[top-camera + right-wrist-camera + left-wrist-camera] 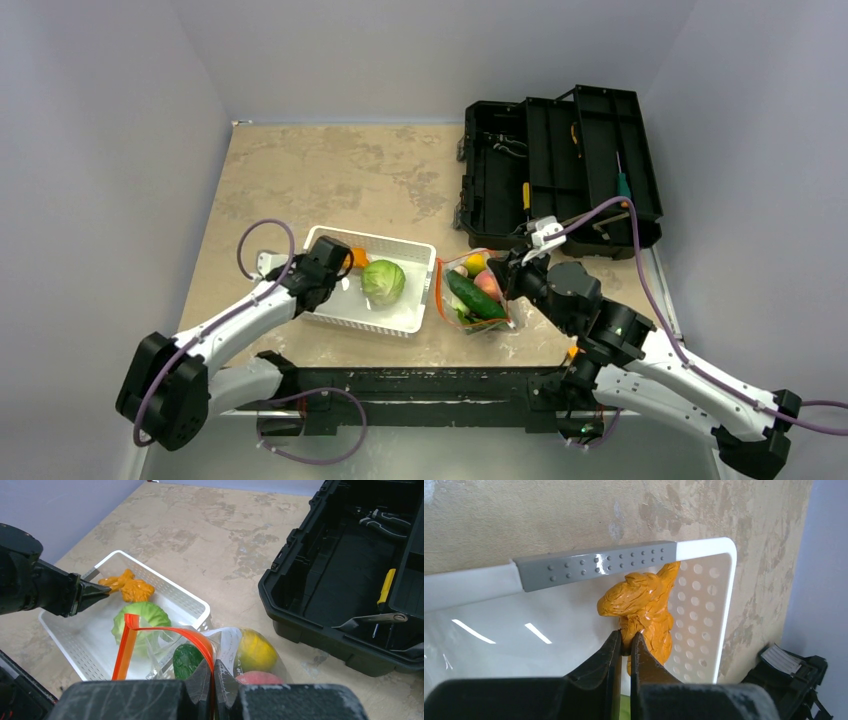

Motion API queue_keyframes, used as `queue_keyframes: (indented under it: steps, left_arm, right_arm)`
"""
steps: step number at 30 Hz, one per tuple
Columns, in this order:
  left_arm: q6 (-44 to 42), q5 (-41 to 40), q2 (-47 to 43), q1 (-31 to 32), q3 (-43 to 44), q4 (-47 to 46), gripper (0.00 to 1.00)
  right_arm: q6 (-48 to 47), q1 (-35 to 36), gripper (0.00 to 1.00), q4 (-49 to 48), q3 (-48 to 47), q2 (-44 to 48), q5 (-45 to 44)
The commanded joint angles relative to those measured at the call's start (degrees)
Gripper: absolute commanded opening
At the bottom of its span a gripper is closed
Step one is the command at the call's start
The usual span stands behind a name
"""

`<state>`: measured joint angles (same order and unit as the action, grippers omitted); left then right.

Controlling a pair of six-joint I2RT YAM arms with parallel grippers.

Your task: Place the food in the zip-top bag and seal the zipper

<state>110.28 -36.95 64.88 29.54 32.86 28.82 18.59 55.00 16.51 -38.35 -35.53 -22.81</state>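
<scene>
Pinching shut on an orange piece (644, 605), the left gripper (625, 647) is reaching into the far left corner of the white basket (469, 582), just under its rim. Whether the piece is touching the floor is unclear. That arm is stretching forward from the near left, wrist tilting down. A green cabbage (383, 281) is lying beside it in the basket. Just right of the basket, the zip-top bag (455, 315) is sitting on the table (300, 170), mouth gaping and holding a cucumber (473, 296), mango (255, 651) and peach (257, 678). The right gripper (212, 672) is clamping the zipper (165, 630), its arm bending in from the near right. A black toolbox (560, 170) is lying open behind.
</scene>
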Motion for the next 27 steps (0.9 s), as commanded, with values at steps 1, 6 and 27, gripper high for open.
queue_keyframes:
  steps: [1,6,27]
  left_arm:
    - [-2.28,-0.11,-6.07,-0.12,1.16,5.17,0.0]
    - [-7.02,3.32,-14.03,-0.1,0.23,6.45,0.0]
    - [-54.75,57.84,-17.93,-0.23,22.41,5.62,0.0]
  right_arm:
    - [0.92,0.08,0.0,-1.41,-1.48,1.09,0.09]
    - [0.61,0.14,0.0,-2.4,-1.78,-0.24,0.37]
    - [-0.53,0.1,0.0,-5.58,-3.02,-4.39,2.74]
